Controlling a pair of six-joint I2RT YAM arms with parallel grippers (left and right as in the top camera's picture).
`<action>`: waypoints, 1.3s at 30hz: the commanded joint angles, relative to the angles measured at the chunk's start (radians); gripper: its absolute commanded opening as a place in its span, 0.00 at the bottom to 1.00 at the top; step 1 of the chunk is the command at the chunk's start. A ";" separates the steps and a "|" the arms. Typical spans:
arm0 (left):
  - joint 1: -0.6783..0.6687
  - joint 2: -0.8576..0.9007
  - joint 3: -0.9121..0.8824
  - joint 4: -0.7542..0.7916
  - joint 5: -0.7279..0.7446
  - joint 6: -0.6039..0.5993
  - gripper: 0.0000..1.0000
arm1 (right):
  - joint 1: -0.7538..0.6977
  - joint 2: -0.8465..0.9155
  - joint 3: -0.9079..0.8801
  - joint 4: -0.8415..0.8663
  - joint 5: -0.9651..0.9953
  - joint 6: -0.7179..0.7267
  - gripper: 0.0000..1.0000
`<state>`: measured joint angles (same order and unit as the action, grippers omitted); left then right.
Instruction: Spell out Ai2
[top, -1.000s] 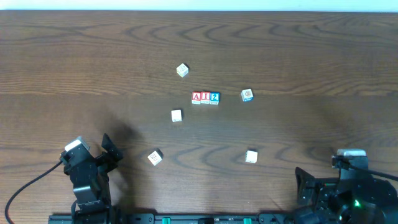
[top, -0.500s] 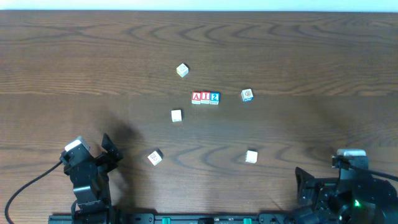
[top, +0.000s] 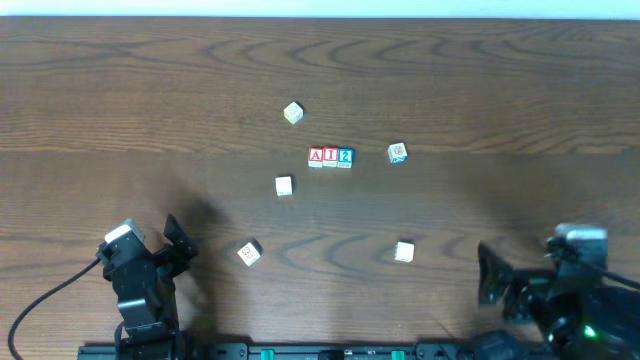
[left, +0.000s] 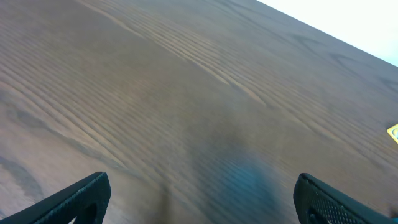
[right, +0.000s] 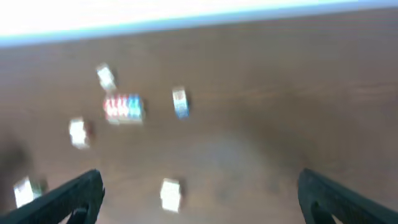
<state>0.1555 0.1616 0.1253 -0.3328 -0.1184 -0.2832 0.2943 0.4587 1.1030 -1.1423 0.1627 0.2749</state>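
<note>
Three letter blocks stand side by side in a row (top: 330, 157) at the table's middle, reading A, I, 2: two red faces, then a blue one. The row shows blurred in the right wrist view (right: 124, 107). My left gripper (top: 172, 245) is open and empty at the front left, far from the blocks. My right gripper (top: 492, 275) is open and empty at the front right. In the left wrist view the open fingers (left: 199, 198) frame bare wood.
Loose blocks lie around the row: one behind it (top: 293, 113), one to its right (top: 397, 153), one at front left (top: 284, 185), one near the left arm (top: 249, 252), one near the right arm (top: 404, 251). The table's far edge runs along the top.
My right arm has risen a little and its wrist view is blurred with motion. The left arm and the blocks have not moved.
</note>
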 joint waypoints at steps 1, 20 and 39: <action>0.003 -0.007 -0.024 -0.002 0.007 0.018 0.95 | -0.072 -0.100 -0.079 0.129 0.009 0.001 0.99; 0.003 -0.007 -0.024 -0.002 0.007 0.018 0.95 | -0.265 -0.453 -0.714 0.406 0.014 0.001 0.99; 0.003 -0.007 -0.024 -0.002 0.007 0.018 0.95 | -0.265 -0.453 -0.939 0.396 -0.013 0.001 0.99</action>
<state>0.1555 0.1608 0.1246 -0.3317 -0.1116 -0.2832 0.0376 0.0128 0.1734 -0.7437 0.1566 0.2745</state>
